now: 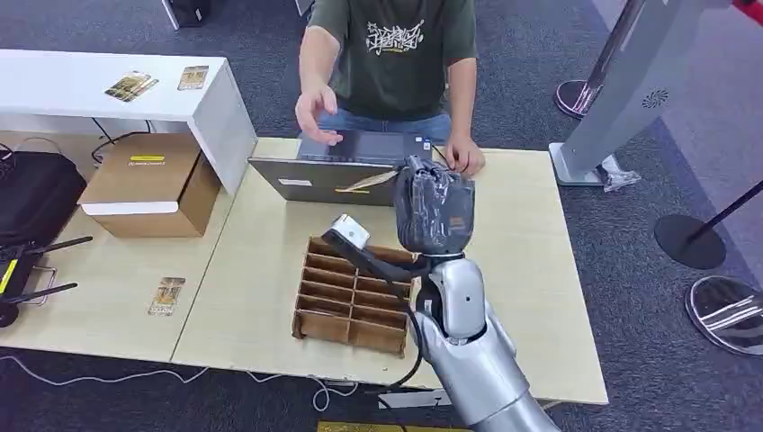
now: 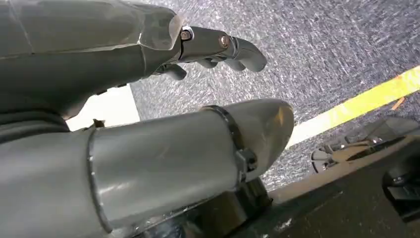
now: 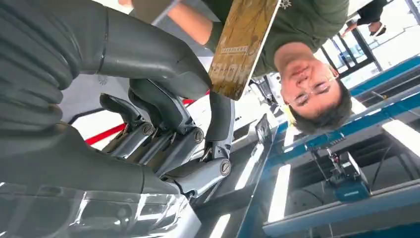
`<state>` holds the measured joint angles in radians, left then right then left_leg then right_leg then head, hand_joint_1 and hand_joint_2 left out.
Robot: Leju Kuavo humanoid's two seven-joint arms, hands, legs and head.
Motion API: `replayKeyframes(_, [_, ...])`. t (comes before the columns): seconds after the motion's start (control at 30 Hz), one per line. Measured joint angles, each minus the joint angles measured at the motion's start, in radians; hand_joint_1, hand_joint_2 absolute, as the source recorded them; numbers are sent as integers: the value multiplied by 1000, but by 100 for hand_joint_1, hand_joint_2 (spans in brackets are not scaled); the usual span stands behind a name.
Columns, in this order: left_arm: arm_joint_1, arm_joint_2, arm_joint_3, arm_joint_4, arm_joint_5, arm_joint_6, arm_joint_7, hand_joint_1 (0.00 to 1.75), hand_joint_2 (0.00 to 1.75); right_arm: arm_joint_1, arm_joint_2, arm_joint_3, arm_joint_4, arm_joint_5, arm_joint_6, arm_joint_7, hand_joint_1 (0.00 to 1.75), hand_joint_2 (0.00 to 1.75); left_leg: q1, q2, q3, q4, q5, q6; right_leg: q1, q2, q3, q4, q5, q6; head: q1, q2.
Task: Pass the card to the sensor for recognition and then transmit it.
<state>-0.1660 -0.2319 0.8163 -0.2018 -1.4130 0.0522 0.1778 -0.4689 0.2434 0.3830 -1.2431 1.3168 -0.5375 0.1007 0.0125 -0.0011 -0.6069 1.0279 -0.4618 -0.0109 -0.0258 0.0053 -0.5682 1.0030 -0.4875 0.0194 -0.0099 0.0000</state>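
Observation:
My right hand [image 1: 435, 211] is raised over the middle of the wooden table [image 1: 531, 270] and holds a tan printed card [image 1: 369, 181] that sticks out to its left, toward the laptop [image 1: 342, 166]. In the right wrist view the card [image 3: 242, 42] is pinched between the thick thumb [image 3: 163, 54] and a dark finger [image 3: 220, 116]. A small grey-white sensor head [image 1: 346, 231] on a black stalk sits just left of the hand. My left hand [image 2: 218, 47] hangs over grey carpet, its fingers apart and holding nothing.
A person in a green shirt stands behind the table, one hand [image 1: 315, 112] above the laptop and the other [image 1: 463, 155] beside it. A cardboard divider tray [image 1: 354, 297] lies under the sensor. A loose card [image 1: 166, 295] and a cardboard box [image 1: 153, 184] are on the left table.

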Motion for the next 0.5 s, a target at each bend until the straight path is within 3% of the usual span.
replayKeyframes(0.5, [-20, 2, -56, 0, -44, -31, 11, 0, 0, -324, 61, -71, 398, -19, -52, 14, 175, 175, 0, 0, 0, 0, 1, 0, 0, 0, 0, 0, 1, 0, 0, 0])
